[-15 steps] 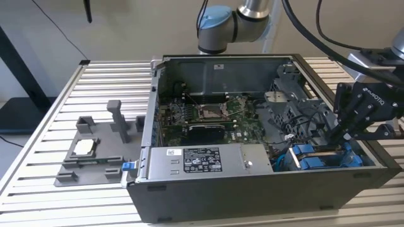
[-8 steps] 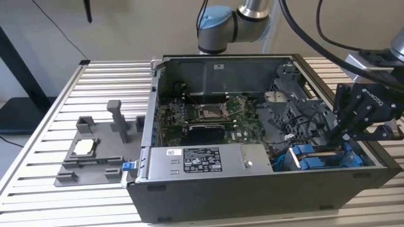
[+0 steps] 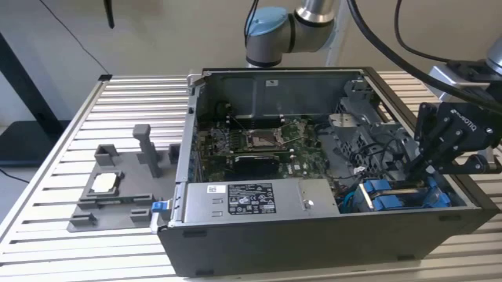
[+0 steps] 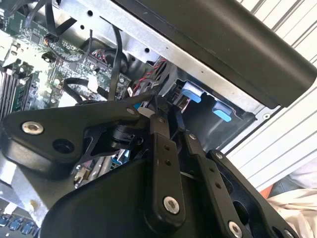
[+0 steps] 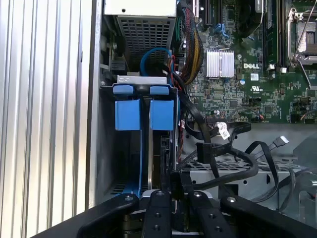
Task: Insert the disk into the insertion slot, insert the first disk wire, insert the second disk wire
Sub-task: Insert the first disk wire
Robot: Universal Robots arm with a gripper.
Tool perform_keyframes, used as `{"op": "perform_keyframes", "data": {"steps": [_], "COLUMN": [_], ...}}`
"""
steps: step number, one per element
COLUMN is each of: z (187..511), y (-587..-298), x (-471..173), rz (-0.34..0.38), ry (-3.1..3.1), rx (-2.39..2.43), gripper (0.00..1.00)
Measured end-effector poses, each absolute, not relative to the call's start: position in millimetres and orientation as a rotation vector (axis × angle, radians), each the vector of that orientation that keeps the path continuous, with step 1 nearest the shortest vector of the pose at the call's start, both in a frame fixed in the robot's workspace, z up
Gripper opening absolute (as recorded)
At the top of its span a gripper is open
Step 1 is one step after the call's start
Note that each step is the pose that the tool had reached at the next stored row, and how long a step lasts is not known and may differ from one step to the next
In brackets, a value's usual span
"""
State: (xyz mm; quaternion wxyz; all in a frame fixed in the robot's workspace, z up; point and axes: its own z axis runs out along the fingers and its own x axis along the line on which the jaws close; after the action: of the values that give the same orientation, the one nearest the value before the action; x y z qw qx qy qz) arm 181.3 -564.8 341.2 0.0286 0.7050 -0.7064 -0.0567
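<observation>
Gripper (image 3: 412, 169), pressed together, at the disk (image 5: 128, 115) in its slot (image 5: 106, 148).
A skewed push could snag the wires (image 5: 204, 151) or bend a connector.

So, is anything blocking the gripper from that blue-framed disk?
Nothing visible does. The gripper hangs right at the disk in its blue carrier, seated in the drive bay. Loose black cables lie beside it toward the motherboard, not in between.

Disk (image 5: 128, 115) in insertion slot (image 5: 106, 148), claw (image 5: 179, 182) near
</observation>
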Motion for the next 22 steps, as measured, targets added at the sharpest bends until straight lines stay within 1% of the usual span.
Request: {"op": "perform_keyframes", "data": {"steps": [22], "z": [337.6], "y": [-567.6], "x": [180.8], "rz": [-0.167], "ry": [-2.205], "rx": [2.15], "gripper": [0.19]}}
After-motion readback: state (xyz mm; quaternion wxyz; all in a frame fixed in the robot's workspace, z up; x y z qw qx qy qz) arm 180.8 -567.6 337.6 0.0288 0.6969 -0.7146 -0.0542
